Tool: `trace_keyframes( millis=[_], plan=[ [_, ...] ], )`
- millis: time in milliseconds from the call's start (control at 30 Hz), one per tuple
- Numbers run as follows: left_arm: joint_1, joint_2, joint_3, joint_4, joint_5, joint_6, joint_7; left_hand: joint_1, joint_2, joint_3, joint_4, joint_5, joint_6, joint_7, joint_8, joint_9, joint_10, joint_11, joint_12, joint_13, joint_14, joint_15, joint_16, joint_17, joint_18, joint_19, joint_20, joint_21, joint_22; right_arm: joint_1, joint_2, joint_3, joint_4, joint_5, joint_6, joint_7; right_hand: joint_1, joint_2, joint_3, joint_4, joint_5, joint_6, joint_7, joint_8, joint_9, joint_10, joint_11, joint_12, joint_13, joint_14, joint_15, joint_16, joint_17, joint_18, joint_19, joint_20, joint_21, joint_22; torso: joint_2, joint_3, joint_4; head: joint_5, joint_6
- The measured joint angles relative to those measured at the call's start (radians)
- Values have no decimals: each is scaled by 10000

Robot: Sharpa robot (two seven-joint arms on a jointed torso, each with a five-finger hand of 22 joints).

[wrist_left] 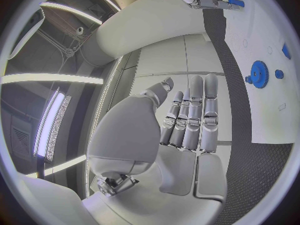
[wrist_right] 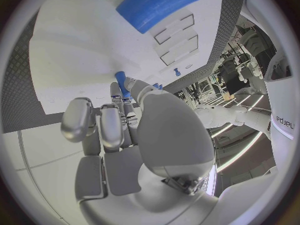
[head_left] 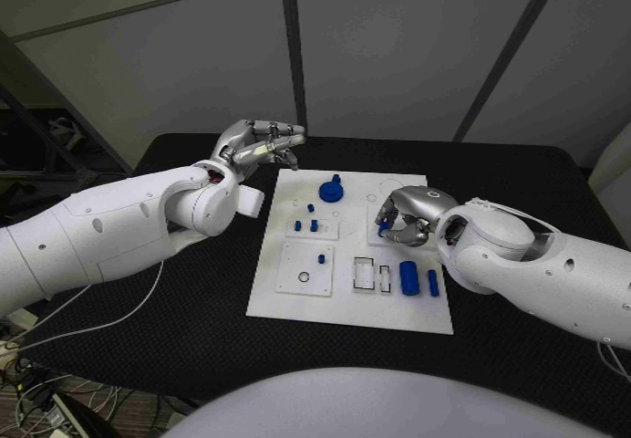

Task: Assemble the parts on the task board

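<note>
The right robot hand [head_left: 405, 216] curls over a small blue part [wrist_right: 122, 83], hiding most of it; only one end pokes out past the fingers. What the hand covers on the task board [head_left: 345, 306] beneath cannot be seen. Near those fingers, a blue cylinder [wrist_right: 159, 5] is cut off by the wrist picture's rim. The tiny pegs [head_left: 306, 224] beside the hand are too small to tell apart.

Black desk [head_left: 158, 347], textured surface. Pale grey wall panels [head_left: 395, 64] behind, split by dark vertical seams. Loose cables [head_left: 39, 383] on floor at near left. Long ceiling light strips [wrist_left: 53, 122] overhead.
</note>
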Motion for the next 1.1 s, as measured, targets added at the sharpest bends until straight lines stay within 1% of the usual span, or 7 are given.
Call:
trace_keyframes(
  millis=[67,233,433,700,933,1000,1100],
  plan=[
    [0,-2,0,0,0,-7,5,2,-2,0,0,0,0,0,0,0,0,0,0,0,0,0,0,0,1,0,0,0,0,-4,1,-5,18,3,-133,17,11,11,36,-36,-33,117,-36,61,12,119,-53,0,28,-2,-69,0,0,0,35,-35,52,72,1,1,-1,0,-2],
    [0,-9,0,1,0,-22,15,2,-3,0,0,0,0,0,0,0,0,0,0,0,0,0,0,1,0,0,0,0,-1,-21,-22,-16,72,27,-580,50,13,11,90,-91,-63,274,-76,140,67,297,-88,10,59,2,-72,0,0,0,70,-70,97,155,1,3,-1,-13,-3],
    [0,-17,0,-3,1,-33,22,2,-3,0,0,0,1,0,0,0,0,0,0,0,0,0,0,1,0,0,0,0,-1,-4,-213,6,316,47,-1313,76,80,76,106,-111,-93,346,-140,194,142,309,-103,-10,51,2,-72,0,17,0,70,-70,97,174,-1,3,-12,-17,-4],
    [0,-9,1,-18,1,-38,26,2,-4,0,0,0,1,-1,0,0,0,0,0,-8,0,0,0,1,0,0,0,0,-2,0,-401,8,1284,246,-1883,148,75,83,135,-141,-118,380,-107,190,122,345,-66,-10,64,2,-72,1,17,0,70,-70,97,184,-12,2,-11,-13,-4],
    [0,5,1,-32,1,-38,26,2,-4,0,0,0,1,-1,0,0,1,0,0,-8,0,0,0,2,0,0,0,0,-2,0,2,3,1695,568,-1990,331,75,86,158,-164,-120,379,-107,183,113,345,-66,-10,62,1,-71,1,12,0,107,-107,97,183,-11,1,11,9,-5],
    [0,18,1,-36,1,-38,26,2,-4,0,0,0,-22,-24,1,0,1,0,0,-8,0,0,0,2,0,0,0,0,-3,0,196,-43,1735,661,-1970,420,75,86,196,-203,-87,342,-71,182,113,345,-66,-79,61,2,-72,1,-6,-1,107,-106,97,174,-11,-4,16,29,-4],
    [0,45,1,-37,1,-38,26,2,-4,0,0,0,-35,-36,1,0,1,-1,0,-7,0,0,0,2,0,0,0,0,-3,-24,513,-217,1704,765,-1900,559,75,86,196,-203,-55,341,-70,181,114,345,-66,-79,60,2,-71,1,-6,0,107,-106,97,169,-11,-12,28,53,-2]
  ],
)
